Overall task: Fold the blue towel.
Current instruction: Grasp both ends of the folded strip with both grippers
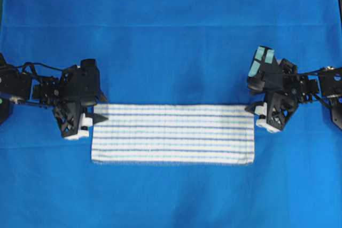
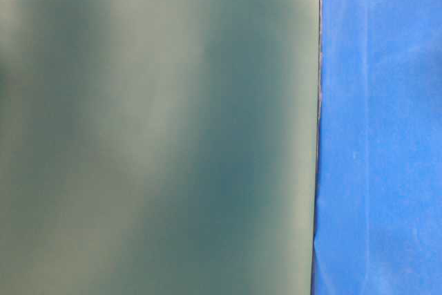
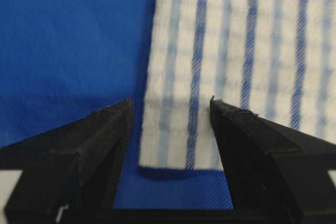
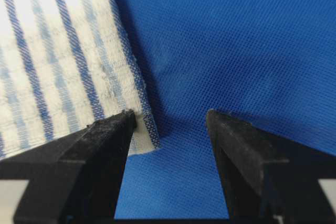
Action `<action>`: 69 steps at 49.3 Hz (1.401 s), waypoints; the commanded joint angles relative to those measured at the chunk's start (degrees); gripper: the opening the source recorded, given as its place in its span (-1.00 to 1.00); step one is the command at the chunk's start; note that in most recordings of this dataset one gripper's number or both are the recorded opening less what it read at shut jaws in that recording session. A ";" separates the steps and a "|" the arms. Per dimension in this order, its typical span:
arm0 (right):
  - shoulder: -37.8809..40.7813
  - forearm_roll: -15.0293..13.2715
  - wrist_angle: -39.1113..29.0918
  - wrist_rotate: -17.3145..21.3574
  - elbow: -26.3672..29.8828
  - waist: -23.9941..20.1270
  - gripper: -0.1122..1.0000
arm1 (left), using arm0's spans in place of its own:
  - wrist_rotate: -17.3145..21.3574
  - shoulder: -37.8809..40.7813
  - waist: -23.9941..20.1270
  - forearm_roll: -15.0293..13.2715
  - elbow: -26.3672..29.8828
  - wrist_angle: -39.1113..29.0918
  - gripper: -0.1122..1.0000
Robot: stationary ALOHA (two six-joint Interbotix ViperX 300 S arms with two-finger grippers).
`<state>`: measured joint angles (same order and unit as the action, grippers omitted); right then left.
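The blue towel (image 1: 173, 134), white with dark and light blue stripes, lies flat as a long folded strip in the middle of the table. My left gripper (image 1: 99, 118) sits low at its upper-left corner. In the left wrist view the left gripper (image 3: 170, 103) is open and the towel's corner (image 3: 173, 129) lies flat between the fingers, unpinched. My right gripper (image 1: 255, 115) is at the upper-right corner. In the right wrist view the right gripper (image 4: 170, 114) is open; the towel corner (image 4: 143, 132) just shows beside the left finger (image 4: 113, 135), with bare cloth between the fingers.
A plain solid-blue cloth (image 1: 171, 52) covers the whole table under the towel. The table-level view shows only a blurred grey-green surface (image 2: 152, 129) and a strip of that blue cloth (image 2: 380, 129).
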<state>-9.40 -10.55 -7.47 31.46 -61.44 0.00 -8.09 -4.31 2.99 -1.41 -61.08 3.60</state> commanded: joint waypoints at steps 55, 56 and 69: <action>-6.59 -0.09 -1.76 -0.70 1.14 -0.26 -0.78 | -0.62 -4.13 -1.32 -0.09 1.76 -8.17 -0.74; -7.21 -0.09 -2.37 -0.70 1.41 -0.35 -0.78 | -0.62 -4.83 -1.41 0.00 2.02 -8.88 -0.74; -17.40 -0.09 -12.13 -0.70 3.52 -0.26 -0.79 | -0.62 -14.85 -1.32 -0.09 5.98 -17.58 -0.74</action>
<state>-23.29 -10.55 -17.58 30.76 -59.50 -0.26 -8.79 -16.35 1.76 -1.41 -56.78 -12.74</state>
